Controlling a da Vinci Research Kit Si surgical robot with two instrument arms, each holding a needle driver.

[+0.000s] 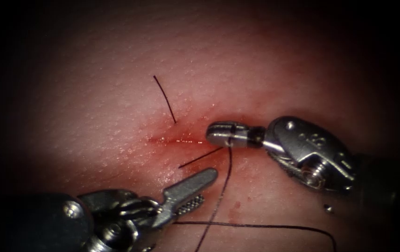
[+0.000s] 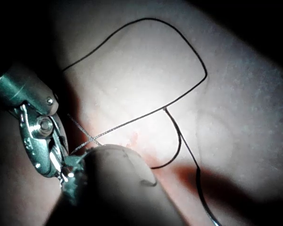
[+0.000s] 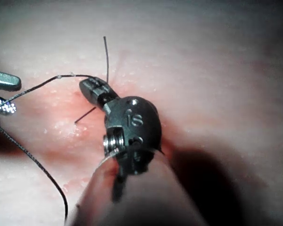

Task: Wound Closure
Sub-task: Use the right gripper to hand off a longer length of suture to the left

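Tissue (image 1: 265, 56): pink pork belly across the endoscope frame; a short cut (image 1: 176, 139) lies near the centre, wet with red fluid (image 1: 188, 133)
Right claw (image 1: 209, 134): enters from the right of the endoscope frame; tip at the right end of the cut; clenched on the thread (image 1: 225, 182), which drops from the tip toward the bottom edge; the right wrist view (image 3: 85, 86) agrees, thread running off from the tip
Left claw (image 1: 199, 189): lower left of the endoscope frame, below the cut; jaws parted, one smooth, one toothed; grasping nothing; apart from the tissue edge of the cut
Thread: a second run crosses the bottom of the endoscope frame from the left claw toward the lower right; in the left wrist view it forms a wide loop (image 2: 179, 42) lying on the tissue
Cut ends (image 1: 164, 99): one short dark end stands up and left of the cut; another (image 1: 200, 157) slants just below it
Needle: location cannot be told
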